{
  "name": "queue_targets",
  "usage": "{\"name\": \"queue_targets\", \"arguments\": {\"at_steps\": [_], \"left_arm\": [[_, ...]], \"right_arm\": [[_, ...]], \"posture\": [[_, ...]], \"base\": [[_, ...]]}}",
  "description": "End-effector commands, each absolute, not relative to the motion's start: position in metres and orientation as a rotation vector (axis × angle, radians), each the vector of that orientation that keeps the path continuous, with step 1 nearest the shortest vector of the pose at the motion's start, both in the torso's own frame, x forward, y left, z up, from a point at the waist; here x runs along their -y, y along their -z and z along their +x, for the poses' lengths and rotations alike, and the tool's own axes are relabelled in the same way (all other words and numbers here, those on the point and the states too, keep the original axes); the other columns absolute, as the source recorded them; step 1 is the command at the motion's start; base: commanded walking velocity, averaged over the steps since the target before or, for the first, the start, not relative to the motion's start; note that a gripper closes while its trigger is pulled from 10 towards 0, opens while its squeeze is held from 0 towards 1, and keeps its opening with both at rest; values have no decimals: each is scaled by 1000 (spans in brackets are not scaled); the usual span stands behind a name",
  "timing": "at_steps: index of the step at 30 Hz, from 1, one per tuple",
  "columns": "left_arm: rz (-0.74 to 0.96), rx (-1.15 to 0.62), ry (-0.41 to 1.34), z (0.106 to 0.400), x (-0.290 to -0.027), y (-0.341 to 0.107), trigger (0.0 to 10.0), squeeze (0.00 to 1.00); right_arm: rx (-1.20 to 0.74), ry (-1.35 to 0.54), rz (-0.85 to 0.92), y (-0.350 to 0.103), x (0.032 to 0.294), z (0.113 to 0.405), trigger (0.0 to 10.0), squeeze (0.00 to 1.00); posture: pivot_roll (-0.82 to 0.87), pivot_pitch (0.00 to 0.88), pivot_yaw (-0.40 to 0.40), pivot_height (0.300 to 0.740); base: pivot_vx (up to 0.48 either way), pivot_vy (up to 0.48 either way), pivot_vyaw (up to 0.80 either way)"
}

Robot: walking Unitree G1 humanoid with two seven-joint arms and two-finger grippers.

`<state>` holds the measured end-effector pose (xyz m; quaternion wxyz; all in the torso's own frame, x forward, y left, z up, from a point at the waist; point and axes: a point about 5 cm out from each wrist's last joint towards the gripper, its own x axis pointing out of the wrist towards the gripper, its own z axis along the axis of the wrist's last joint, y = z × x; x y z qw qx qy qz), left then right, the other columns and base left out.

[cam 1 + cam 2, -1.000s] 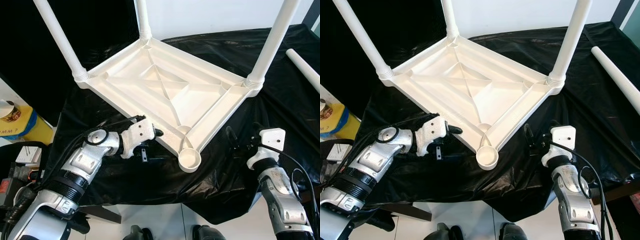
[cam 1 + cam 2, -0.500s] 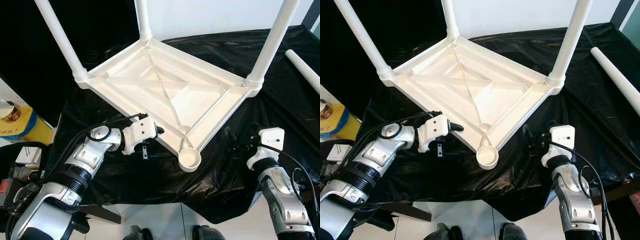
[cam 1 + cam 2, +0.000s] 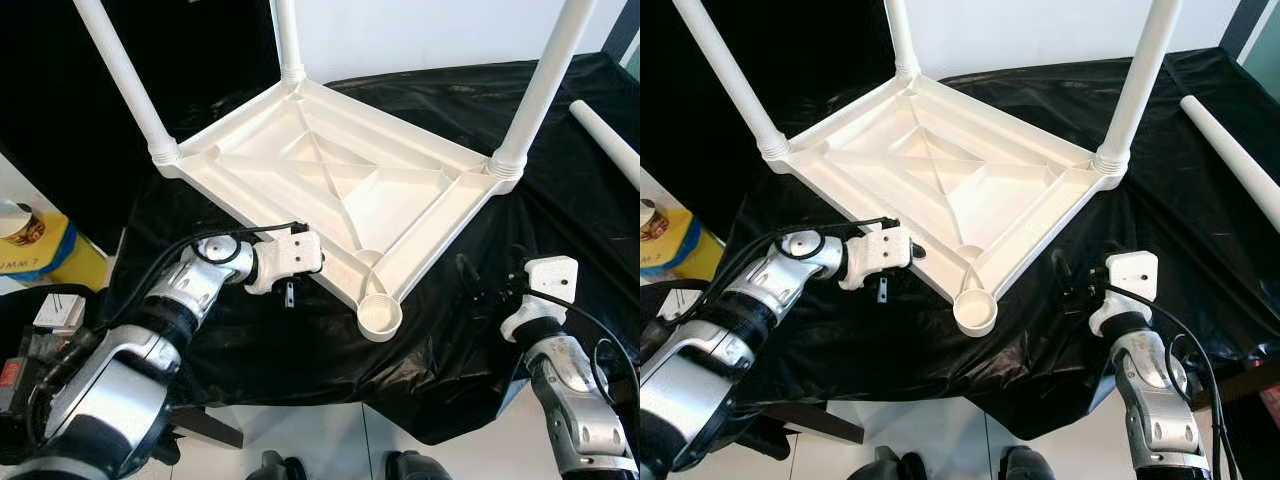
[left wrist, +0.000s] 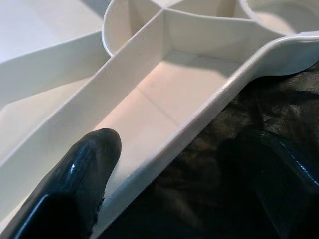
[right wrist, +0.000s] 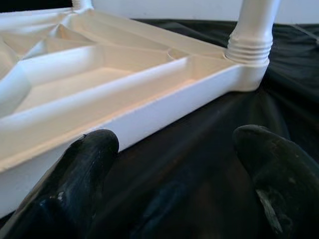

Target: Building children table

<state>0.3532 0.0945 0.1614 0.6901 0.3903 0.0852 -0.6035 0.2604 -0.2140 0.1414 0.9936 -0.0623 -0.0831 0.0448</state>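
White tabletop (image 3: 340, 190) lies upturned on the black-draped bench (image 3: 560, 150); left gripper (image 4: 164, 164) straddles its rim, jaws open; right gripper (image 5: 172, 169) open just beside. Closing off-centre could skid it.

Bright even light, sharp; glare on black sheet (image 3: 460, 100).
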Motion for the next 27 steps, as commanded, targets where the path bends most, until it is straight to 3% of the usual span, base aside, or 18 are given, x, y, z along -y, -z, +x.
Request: {"name": "queue_targets", "arguments": {"at_steps": [1,18,19,20,27], "left_arm": [[877,-161,1251,359,-98,-162,10000,0],[837,-198,1308,365,-97,-168,10000,0],[834,-199,1315,365,-97,-169,3098,0],[821,-196,1323,366,-97,-171,0,0],[758,-194,1390,360,-96,-172,0,0]], "right_arm": [[152,-86,-128,-140,214,258,10000,0],[116,-55,-124,-134,215,240,10000,0],[111,-54,-123,-133,214,239,10000,0],[107,-54,-122,-132,214,238,10000,0],[95,-48,-122,-131,214,235,10000,0]], "posture": [[-217,187,94,740],[-208,283,134,740],[-207,287,137,740],[-205,294,139,740],[-203,295,144,740]], "base": [[0,0,0],[0,0,0],[0,0,0],[0,0,0],[0,0,0]]}}
